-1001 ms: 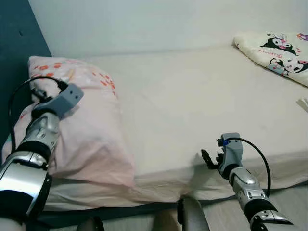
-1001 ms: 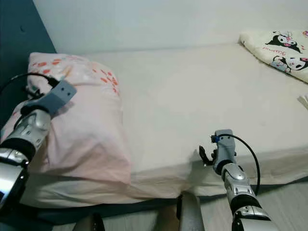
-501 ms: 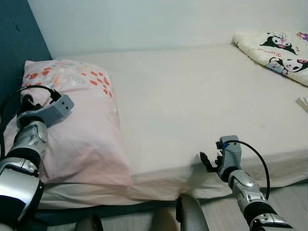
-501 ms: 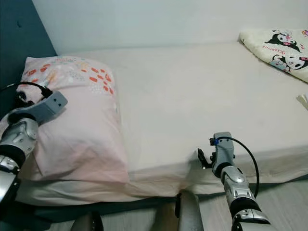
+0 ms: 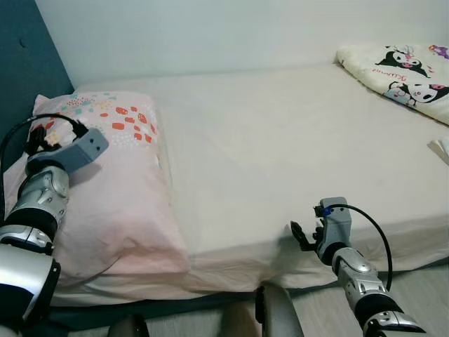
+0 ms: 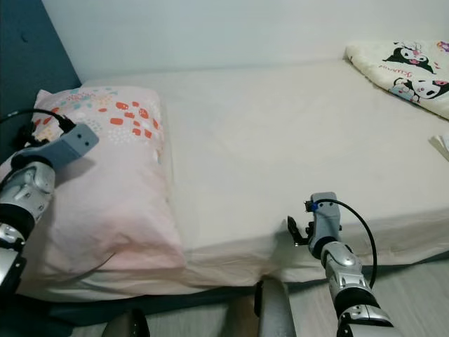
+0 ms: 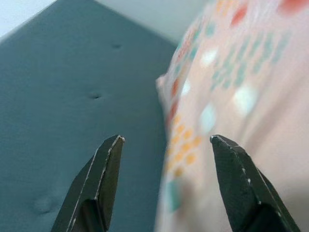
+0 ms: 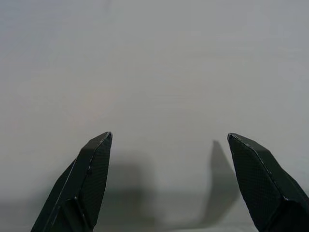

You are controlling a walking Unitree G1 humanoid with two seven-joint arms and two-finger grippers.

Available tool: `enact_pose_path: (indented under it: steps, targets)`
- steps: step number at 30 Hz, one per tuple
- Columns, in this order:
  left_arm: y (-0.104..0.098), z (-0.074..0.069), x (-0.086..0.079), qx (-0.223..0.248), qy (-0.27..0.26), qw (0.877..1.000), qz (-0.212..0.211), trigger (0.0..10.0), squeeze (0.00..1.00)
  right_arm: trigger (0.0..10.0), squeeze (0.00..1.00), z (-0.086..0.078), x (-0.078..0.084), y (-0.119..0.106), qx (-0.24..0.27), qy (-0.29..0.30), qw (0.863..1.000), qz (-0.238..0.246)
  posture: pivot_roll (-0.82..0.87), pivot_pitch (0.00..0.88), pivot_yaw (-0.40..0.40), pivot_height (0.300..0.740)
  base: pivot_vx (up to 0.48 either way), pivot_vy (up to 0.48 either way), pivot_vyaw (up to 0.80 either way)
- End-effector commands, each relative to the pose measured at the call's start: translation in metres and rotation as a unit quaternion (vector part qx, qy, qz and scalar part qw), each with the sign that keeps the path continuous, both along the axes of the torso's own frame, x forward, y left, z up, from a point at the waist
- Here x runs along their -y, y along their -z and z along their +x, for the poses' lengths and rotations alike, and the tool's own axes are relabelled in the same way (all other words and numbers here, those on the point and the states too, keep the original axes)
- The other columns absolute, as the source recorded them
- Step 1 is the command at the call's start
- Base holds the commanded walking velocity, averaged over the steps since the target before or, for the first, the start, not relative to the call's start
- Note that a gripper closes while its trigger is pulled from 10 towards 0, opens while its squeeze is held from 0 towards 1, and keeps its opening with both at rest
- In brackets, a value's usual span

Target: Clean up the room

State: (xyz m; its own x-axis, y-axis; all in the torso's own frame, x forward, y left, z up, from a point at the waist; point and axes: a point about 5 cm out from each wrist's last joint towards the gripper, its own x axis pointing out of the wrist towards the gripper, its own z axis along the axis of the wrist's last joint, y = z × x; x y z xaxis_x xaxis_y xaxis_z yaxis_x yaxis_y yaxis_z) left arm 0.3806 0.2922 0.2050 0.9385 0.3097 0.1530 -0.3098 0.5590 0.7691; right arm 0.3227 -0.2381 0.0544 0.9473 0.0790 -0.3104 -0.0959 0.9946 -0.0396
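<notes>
A pink pillow [image 5: 116, 193] with red and teal dots is lying at the left end of the bed [image 5: 280, 154], beside the dark blue headboard [image 5: 28, 77], while a cartoon-print blanket [image 5: 403, 74] is sitting bunched at the far right corner. The left tool [image 7: 166, 159] is hovering over the pillow's headboard-side edge with its fingers spread apart (nothing between them). The right tool [image 8: 169, 159] is pointing at the sheet near the bed's front edge, its fingers likewise standing wide and empty.
</notes>
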Motion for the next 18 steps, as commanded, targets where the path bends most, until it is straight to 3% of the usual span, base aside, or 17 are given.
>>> enact_pose_path:
  steps: [1, 2, 3, 4, 5, 6, 7, 8, 9, 12, 15, 18]
  targets:
    - [0.025, 0.0, 0.03, -0.022, 0.114, 0.977, -0.18, 10.0, 0.0, 10.0, 0.0, 0.003, -0.006, 0.0, -0.005, -0.006, 1.0, 0.004, -0.06, 0.092, -0.012, 0.467, 0.0, 0.0, 0.0]
    - [0.025, 0.0, 0.03, -0.022, 0.114, 0.977, -0.18, 10.0, 0.0, 10.0, 0.0, 0.003, -0.006, 0.0, -0.005, -0.006, 1.0, 0.004, -0.06, 0.092, -0.012, 0.467, 0.0, 0.0, 0.0]
    - [0.032, -0.001, 0.042, -0.025, 0.165, 0.954, -0.249, 10.0, 0.0, 10.0, 0.0, 0.003, -0.008, 0.0, -0.005, -0.007, 1.0, 0.005, -0.06, 0.092, -0.012, 0.467, 0.0, 0.0, 0.0]
    - [0.049, -0.007, 0.063, -0.058, 0.239, 0.915, -0.32, 10.0, 0.0, 10.0, 0.0, 0.004, -0.009, 0.0, -0.004, -0.009, 1.0, 0.007, -0.05, 0.09, -0.012, 0.467, 0.0, 0.0, 0.0]
    - [0.049, -0.007, 0.063, -0.058, 0.239, 0.915, -0.32, 10.0, 0.0, 10.0, 0.0, 0.004, -0.009, 0.0, -0.004, -0.009, 1.0, 0.007, -0.05, 0.09, -0.012, 0.467, 0.0, 0.0, 0.0]
    - [0.071, -0.02, 0.089, -0.102, 0.309, 0.865, -0.382, 10.0, 0.0, 10.0, 0.0, 0.004, -0.011, 0.0, -0.005, -0.011, 1.0, 0.008, -0.05, 0.089, -0.012, 0.467, 0.0, 0.0, 0.0]
    - [0.085, -0.027, 0.103, -0.118, 0.321, 0.846, -0.409, 10.0, 0.0, 10.0, 0.0, 0.004, -0.011, 0.001, -0.005, -0.011, 1.0, 0.008, -0.05, 0.088, -0.009, 0.467, 0.0, 0.0, 0.0]
    - [0.085, -0.027, 0.103, -0.118, 0.321, 0.846, -0.409, 10.0, 0.0, 10.0, 0.0, 0.004, -0.011, 0.001, -0.005, -0.011, 1.0, 0.008, -0.05, 0.088, -0.009, 0.467, 0.0, 0.0, 0.0]
    - [0.104, -0.035, 0.119, -0.131, 0.308, 0.834, -0.439, 10.0, 0.0, 10.0, 0.0, 0.004, -0.012, 0.001, -0.005, -0.011, 1.0, 0.008, -0.05, 0.085, -0.009, 0.467, 0.0, 0.0, 0.0]
    - [0.111, -0.036, 0.123, -0.134, 0.298, 0.833, -0.447, 10.0, 0.0, 10.0, 0.0, 0.004, -0.012, 0.001, -0.005, -0.011, 1.0, 0.008, -0.05, 0.085, -0.008, 0.467, 0.0, 0.0, 0.0]
    - [0.127, -0.043, 0.139, -0.145, 0.29, 0.832, -0.45, 10.0, 0.0, 10.0, 0.0, 0.004, -0.012, 0.001, -0.004, -0.01, 1.0, 0.009, -0.05, 0.083, -0.006, 0.467, 0.0, 0.0, 0.0]
    - [0.142, -0.051, 0.153, -0.167, 0.289, 0.845, -0.417, 10.0, 0.0, 10.0, 0.0, 0.005, -0.012, 0.0, -0.003, -0.01, 1.0, 0.009, -0.05, 0.08, -0.005, 0.467, 0.0, 0.0, 0.0]
